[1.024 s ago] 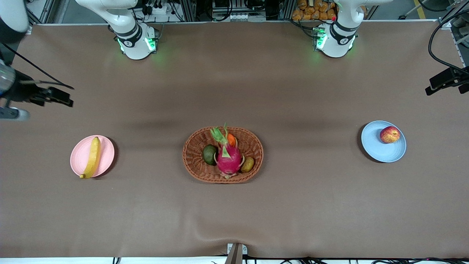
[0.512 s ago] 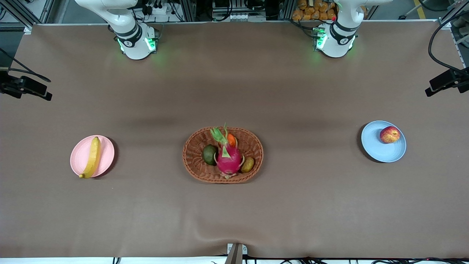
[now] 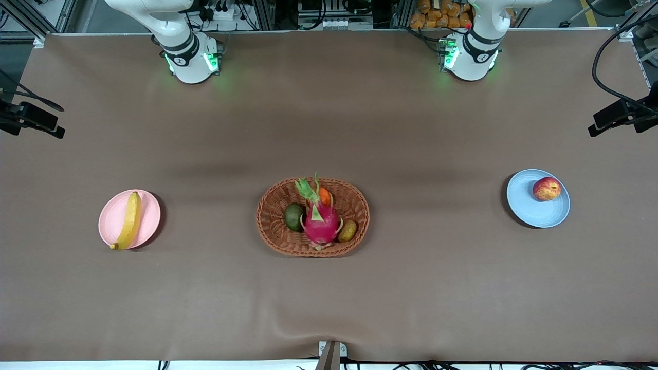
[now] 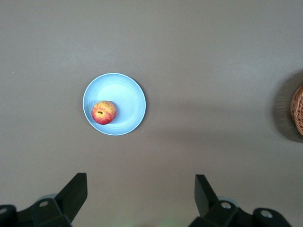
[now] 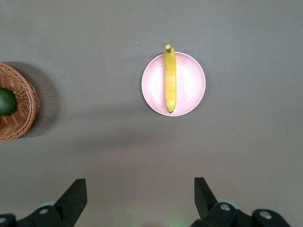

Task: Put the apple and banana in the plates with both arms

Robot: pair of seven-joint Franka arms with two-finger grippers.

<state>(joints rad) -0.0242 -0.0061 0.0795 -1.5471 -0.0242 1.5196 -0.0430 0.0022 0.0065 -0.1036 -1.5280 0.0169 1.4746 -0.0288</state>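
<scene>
The yellow banana (image 3: 128, 221) lies across the pink plate (image 3: 149, 216) toward the right arm's end of the table. The red apple (image 3: 546, 188) sits on the blue plate (image 3: 529, 205) toward the left arm's end. My left gripper (image 4: 140, 182) is open and empty, high over bare table, with the apple (image 4: 104, 112) and blue plate (image 4: 123, 94) in its view. My right gripper (image 5: 140, 187) is open and empty, high over bare table, with the banana (image 5: 170, 78) and pink plate (image 5: 189, 85) in its view.
A brown wicker basket (image 3: 267, 205) stands mid-table between the plates, holding a magenta dragon fruit (image 3: 321, 221) and several small fruits. Black wrist hardware of the right arm (image 3: 31, 119) and the left arm (image 3: 617, 115) hangs at the table's ends.
The right arm's hand has pulled up and outward toward its end of the table. The left arm's hand shifted slightly. The fruit and plates have not moved.
</scene>
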